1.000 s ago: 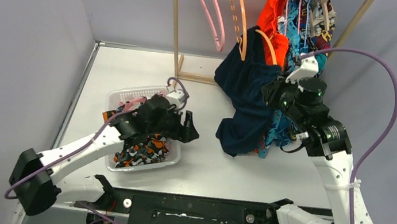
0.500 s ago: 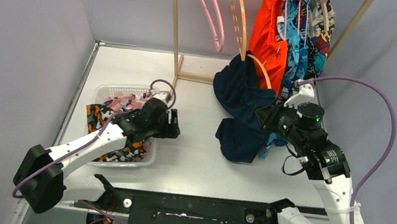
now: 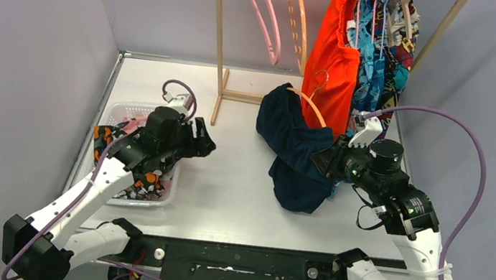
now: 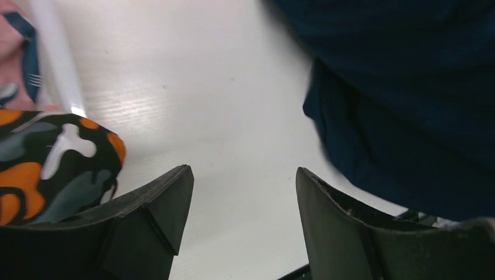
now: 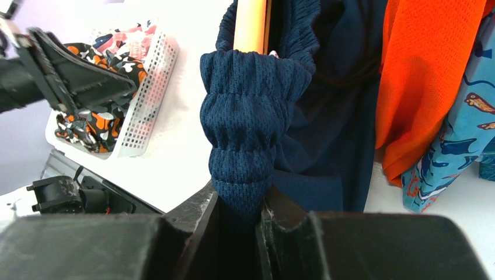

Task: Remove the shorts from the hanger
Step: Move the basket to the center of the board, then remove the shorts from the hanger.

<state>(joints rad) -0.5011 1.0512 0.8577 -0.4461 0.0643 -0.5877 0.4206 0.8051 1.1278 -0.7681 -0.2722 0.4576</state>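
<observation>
navy shorts (image 3: 292,142) centre frame, waistband pinched in right gripper (image 5: 238,207) so it can be peeled off orange hanger (image 5: 251,23) | left gripper (image 4: 242,195) held open and empty by basket (image 3: 135,106) mid-left, probably ready for catching

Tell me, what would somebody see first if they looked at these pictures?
The bright orange-red shorts hanging at the back right jump out first. In front of them, the right gripper pinches the bunched navy shorts, draped over an orange hanger. On the left, the open left gripper hangs beside a white basket of printed shorts.
</observation>
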